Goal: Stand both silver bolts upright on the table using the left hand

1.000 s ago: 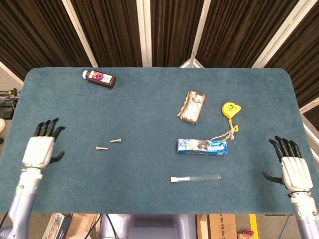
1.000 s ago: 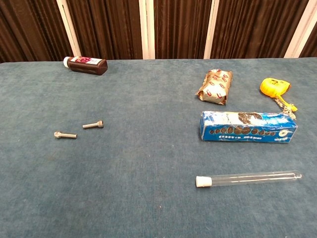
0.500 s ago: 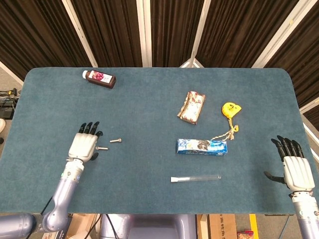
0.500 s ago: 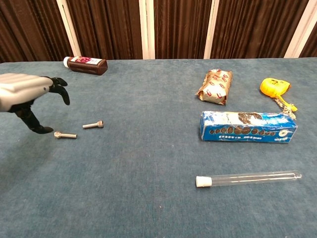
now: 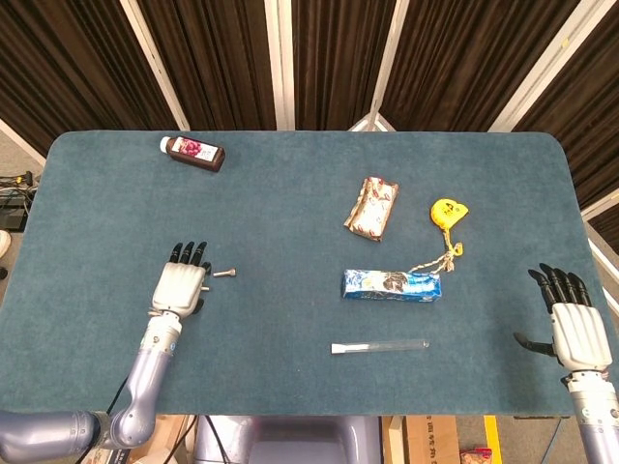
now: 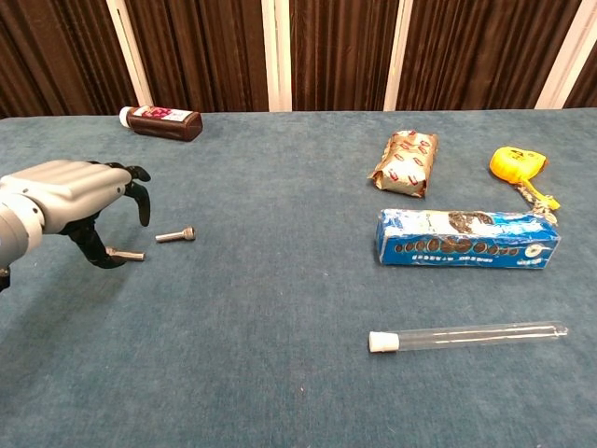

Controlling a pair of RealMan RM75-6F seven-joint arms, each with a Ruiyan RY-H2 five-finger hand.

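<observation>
Two silver bolts lay flat at centre-left of the blue table [image 5: 290, 193], long axes running left-right: one bolt [image 6: 175, 235] in the clear, the other bolt [image 6: 126, 254] partly hidden under the left hand [image 6: 70, 201], whose curled, spread fingers held nothing. Further right sat a blue box [image 5: 392, 285], foil packet [image 5: 372, 208], yellow tape measure [image 5: 447, 211] and glass tube [image 5: 379, 345]; a brown bottle [image 5: 192, 152] lay upper left. At lower right the right hand [image 5: 576, 331] hung with fingers spread.
</observation>
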